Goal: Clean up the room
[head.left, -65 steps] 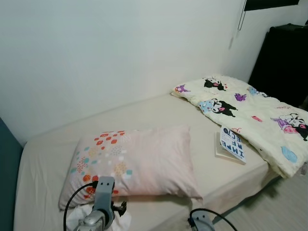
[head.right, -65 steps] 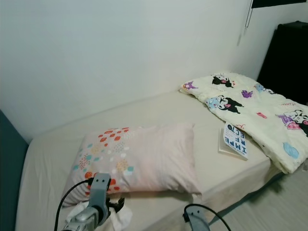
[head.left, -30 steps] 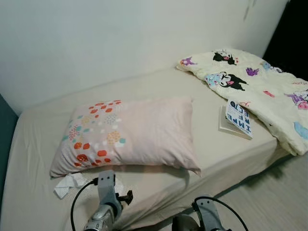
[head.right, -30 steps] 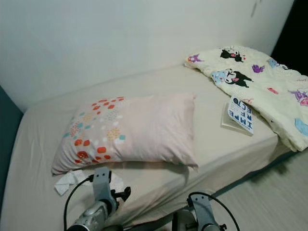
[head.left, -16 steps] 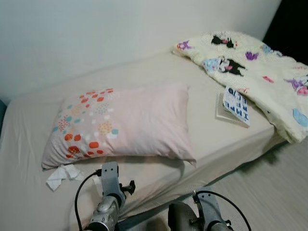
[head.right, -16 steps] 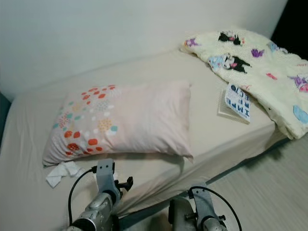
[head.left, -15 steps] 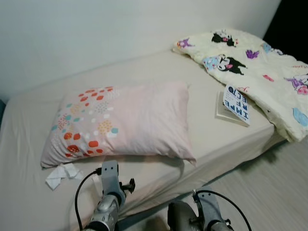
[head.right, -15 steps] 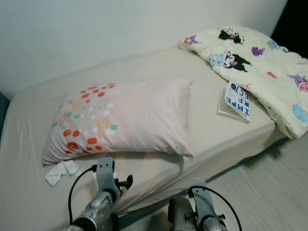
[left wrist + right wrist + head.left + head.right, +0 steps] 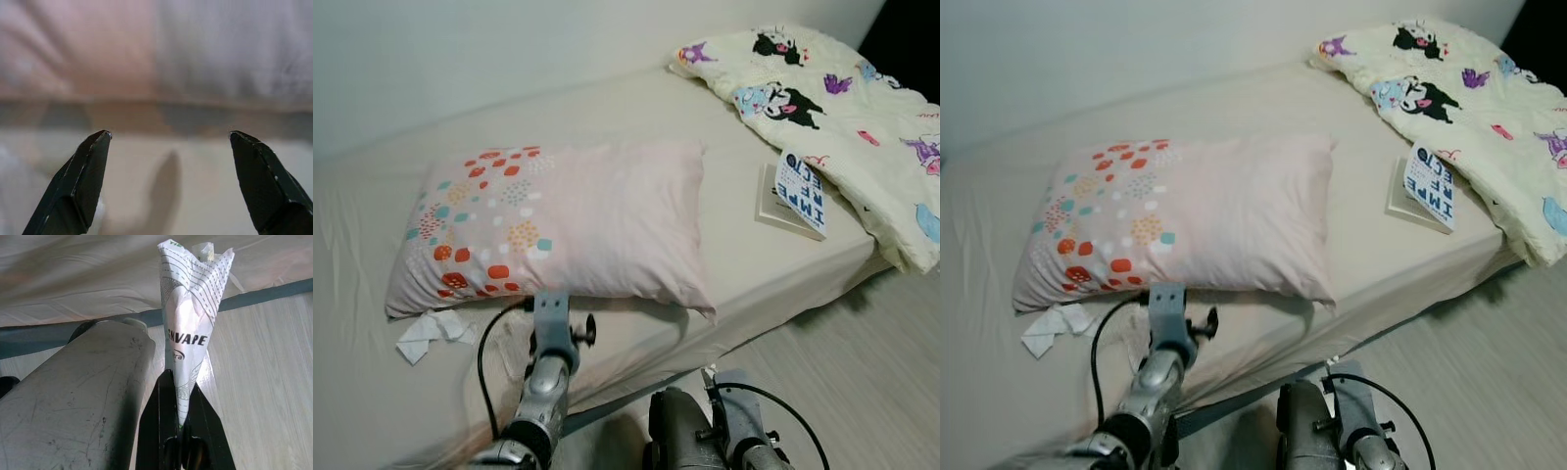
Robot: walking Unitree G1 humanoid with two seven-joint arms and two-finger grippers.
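Left eye view takes in a bed (image 9: pixel 372 206) covered in a beige sheet, running along a pale wall, with light wood-look flooring (image 9: pixel 862 362) beside it. On the right end of the bed lies a cream blanket (image 9: pixel 842 98) printed with cartoon characters, its edge hanging over the side of the bed. Near the middle rests a pink pillow (image 9: pixel 558 230) with orange, teal and yellow dots at one end. Between pillow and blanket a book (image 9: pixel 795 196) lies flat, a white card with large dark letters propped on it. A crumpled white tissue (image 9: pixel 429 333) sits on the sheet just by the pillow's dotted corner, near the bed's front edge. The left arm reaches forward over the front edge of the bed, just right of the tissue; in the left wrist view the left gripper (image 9: pixel 168 181) has its two black fingers (image 9: pixel 78 188) spread wide with nothing between them, the pillow's lower edge and the sheet blurred ahead. The right arm is low over the floor in front of the bed; in the right wrist view the right gripper (image 9: pixel 178 431) has its fingers pinched together on a folded printed wrapper (image 9: pixel 190 318) that stands up from the tips, beside a grey robot part.
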